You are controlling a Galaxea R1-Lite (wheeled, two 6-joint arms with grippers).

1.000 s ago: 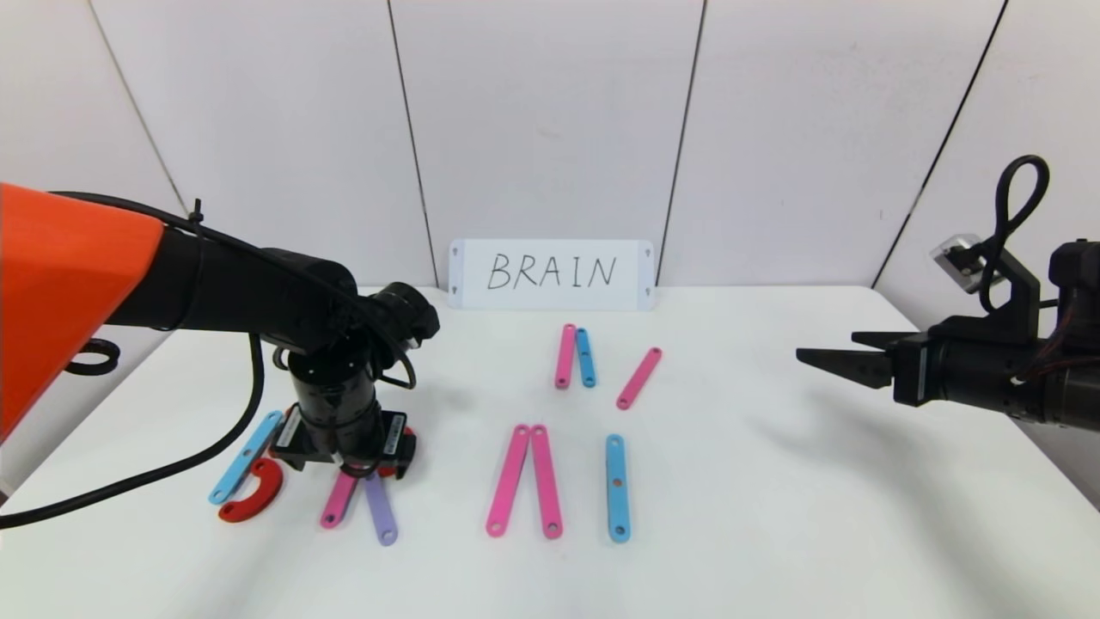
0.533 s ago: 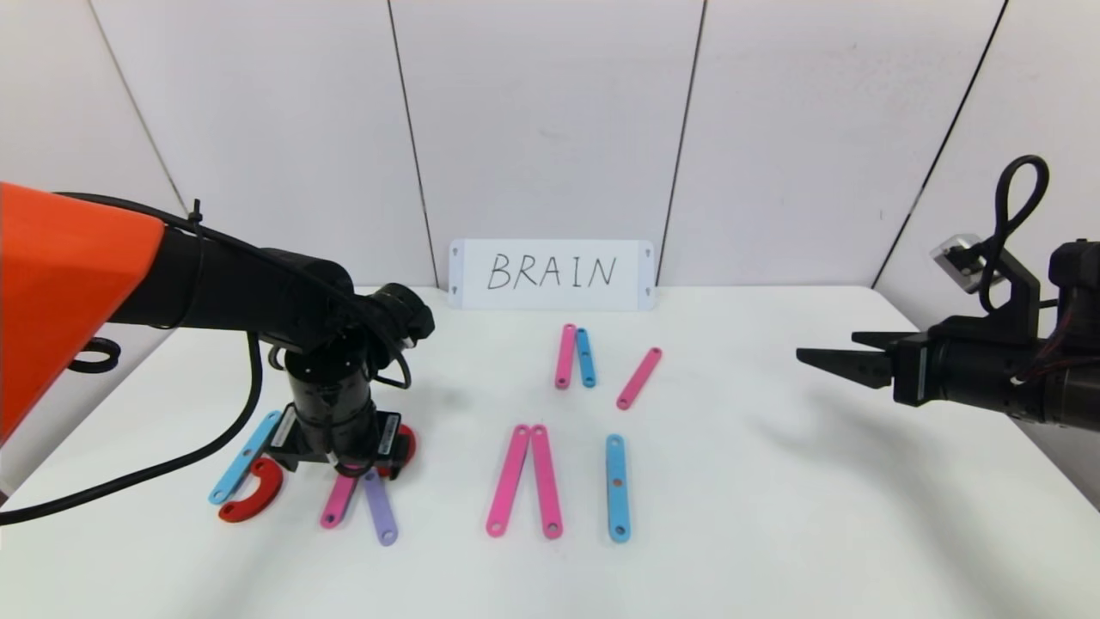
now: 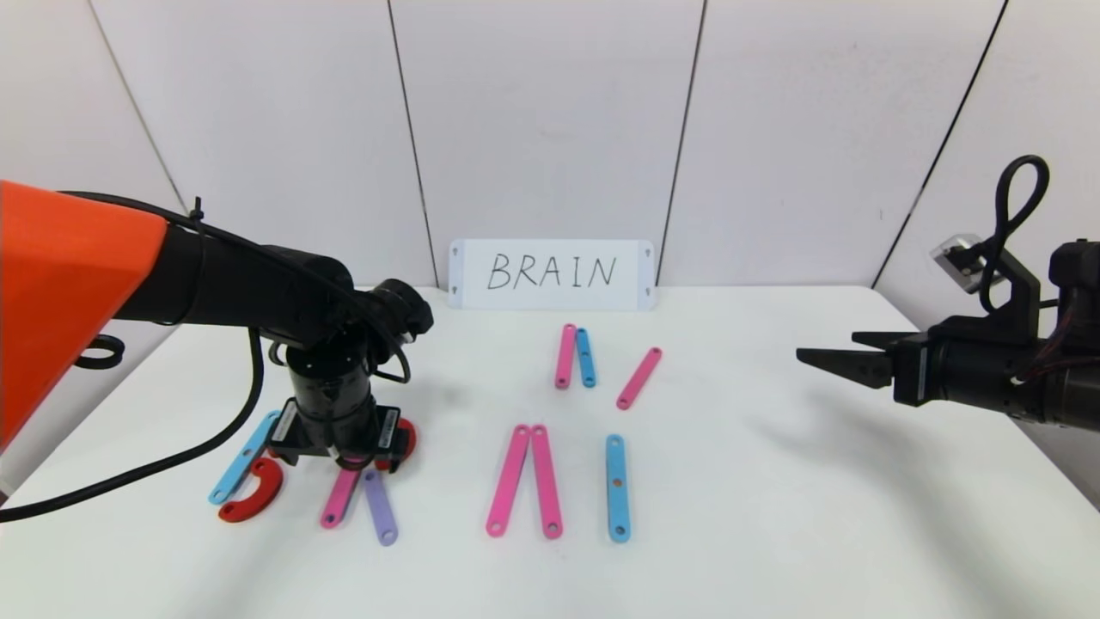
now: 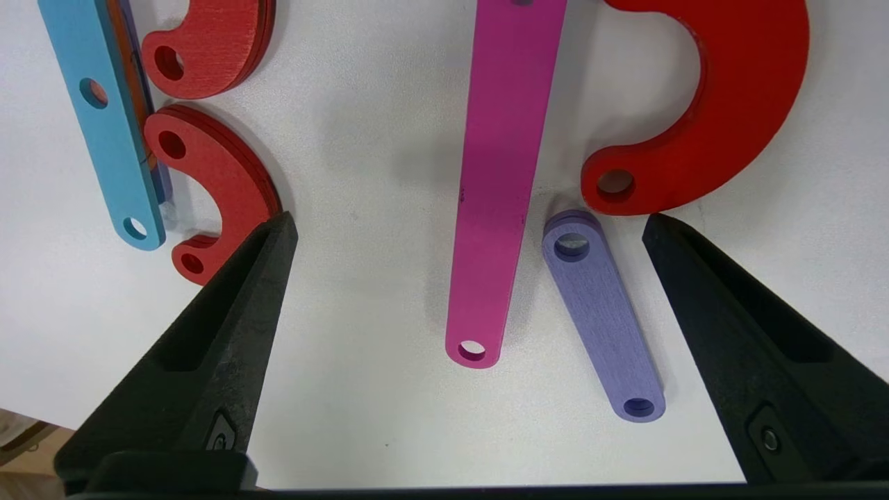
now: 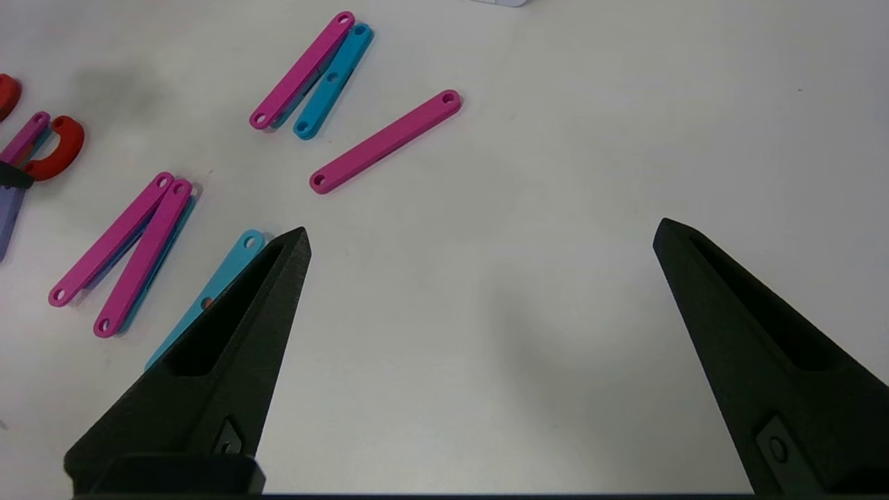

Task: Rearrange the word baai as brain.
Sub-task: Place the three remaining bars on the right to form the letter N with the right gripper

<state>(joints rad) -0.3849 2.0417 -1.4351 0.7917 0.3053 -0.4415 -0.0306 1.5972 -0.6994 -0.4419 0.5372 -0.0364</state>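
The letters lie flat on the white table (image 3: pixel 773 516). At the left are a blue bar (image 3: pixel 245 457) and red curve (image 3: pixel 253 497), then a pink bar (image 3: pixel 338 499), purple bar (image 3: pixel 379 509) and another red curve (image 3: pixel 406 438). My left gripper (image 4: pixel 469 222) hangs open and empty above the pink bar (image 4: pixel 500 180) and purple bar (image 4: pixel 604 319), with the red curve (image 4: pixel 729 118) just beyond one fingertip. In the head view the wrist hides its fingers. My right gripper (image 3: pixel 829 348) is open and empty, held above the table at the right.
A pair of pink bars (image 3: pixel 524 481) and a blue bar (image 3: pixel 617 487) lie mid-table. Behind them lie a pink and blue pair (image 3: pixel 574 356) and a slanted pink bar (image 3: pixel 639 377). The white BRAIN card (image 3: pixel 551 273) stands against the back wall.
My left wrist has shifted slightly left and away from the front edge. The pieces and the right arm have not moved.
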